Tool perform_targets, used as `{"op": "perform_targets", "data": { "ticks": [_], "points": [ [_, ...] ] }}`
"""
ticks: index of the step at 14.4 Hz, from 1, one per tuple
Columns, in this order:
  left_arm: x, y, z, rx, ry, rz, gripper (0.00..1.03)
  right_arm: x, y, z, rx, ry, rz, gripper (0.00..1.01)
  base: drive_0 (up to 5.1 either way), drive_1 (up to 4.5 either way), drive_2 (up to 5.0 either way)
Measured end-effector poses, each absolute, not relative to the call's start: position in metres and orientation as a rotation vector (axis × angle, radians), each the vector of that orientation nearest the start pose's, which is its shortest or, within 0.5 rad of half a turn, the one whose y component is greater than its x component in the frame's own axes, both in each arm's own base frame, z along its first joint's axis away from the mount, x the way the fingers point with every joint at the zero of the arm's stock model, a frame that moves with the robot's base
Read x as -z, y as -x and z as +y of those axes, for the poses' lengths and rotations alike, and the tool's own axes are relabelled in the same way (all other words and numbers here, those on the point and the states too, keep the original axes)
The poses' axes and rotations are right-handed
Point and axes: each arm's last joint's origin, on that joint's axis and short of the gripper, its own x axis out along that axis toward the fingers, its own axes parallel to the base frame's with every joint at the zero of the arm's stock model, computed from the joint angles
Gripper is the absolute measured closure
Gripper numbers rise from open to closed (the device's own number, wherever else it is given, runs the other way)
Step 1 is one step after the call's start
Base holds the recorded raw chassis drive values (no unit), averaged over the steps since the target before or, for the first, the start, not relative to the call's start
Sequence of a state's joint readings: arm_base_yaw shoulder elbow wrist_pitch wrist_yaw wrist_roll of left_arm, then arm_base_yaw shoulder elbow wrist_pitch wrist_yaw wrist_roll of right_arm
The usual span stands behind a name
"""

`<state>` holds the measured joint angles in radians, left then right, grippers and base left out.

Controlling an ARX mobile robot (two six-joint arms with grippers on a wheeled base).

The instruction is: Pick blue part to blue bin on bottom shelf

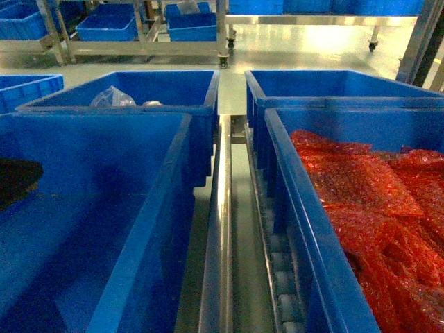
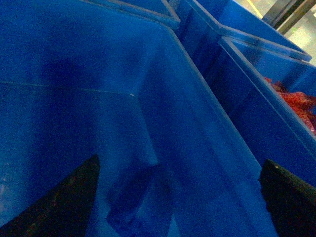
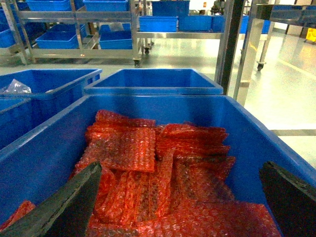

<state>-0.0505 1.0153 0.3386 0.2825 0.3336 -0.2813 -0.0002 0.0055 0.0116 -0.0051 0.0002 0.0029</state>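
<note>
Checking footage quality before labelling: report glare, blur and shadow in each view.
Head view: glare streaks the shiny steel rail between crates, and the image is soft throughout. Left wrist view: murky blue crate interior with a dark shadow and little detail; open left gripper. Right wrist view: the clearest; red bubble-wrap bags readable, floor reflections behind; open right gripper.

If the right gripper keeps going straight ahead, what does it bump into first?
Probably the red bubble-wrap bags piled in the blue bin below and ahead of the open right gripper; depth is hard to judge.
</note>
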Motion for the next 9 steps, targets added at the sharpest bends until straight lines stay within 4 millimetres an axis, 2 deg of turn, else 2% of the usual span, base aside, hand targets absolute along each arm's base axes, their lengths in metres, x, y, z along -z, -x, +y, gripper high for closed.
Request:
{"op": "perform_targets", "data": {
  "ticks": [1, 2, 3, 4, 5, 7, 9],
  "points": [
    [-0.186, -0.196, -0.019, 0.321, 0.33, 0.437, 0.04, -0.167, -0.097, 0.0, 0.0, -0.003, -0.001, 0.03, 0.0, 0.0, 0.0],
    [-0.182, -0.198, -0.023, 0.237, 0.228, 0.256, 0.15, -0.167, -0.097, 0.0, 0.0, -0.002, -0.001, 0.03, 0.0, 0.0, 0.0],
    [-0.172, -0.187, -0.019, 0.111, 0.123, 0.144, 0.27, -0.167, -0.097, 0.0, 0.0, -0.003, -0.001, 0.03, 0.0, 0.0, 0.0],
    [-0.171, -0.178, -0.014, 0.022, 0.073, 0.069, 0.37, -0.167, -0.097, 0.0, 0.001, -0.003, -0.001, 0.03, 0.0, 0.0, 0.0],
    [-0.181, -0.173, -0.009, -0.008, 0.045, -0.002, 0.51, -0.167, -0.097, 0.0, 0.0, -0.003, -0.001, 0.03, 0.0, 0.0, 0.0],
    [-0.174, -0.159, 0.001, -0.012, 0.018, 0.018, 0.79, -0.167, -0.097, 0.0, 0.0, -0.003, -0.001, 0.03, 0.0, 0.0, 0.0],
    [-0.167, -0.152, 0.0, -0.005, 0.017, -0.011, 0.98, -0.167, -0.097, 0.0, 0.0, -0.003, -0.001, 0.03, 0.0, 0.0, 0.0]
  ]
}}
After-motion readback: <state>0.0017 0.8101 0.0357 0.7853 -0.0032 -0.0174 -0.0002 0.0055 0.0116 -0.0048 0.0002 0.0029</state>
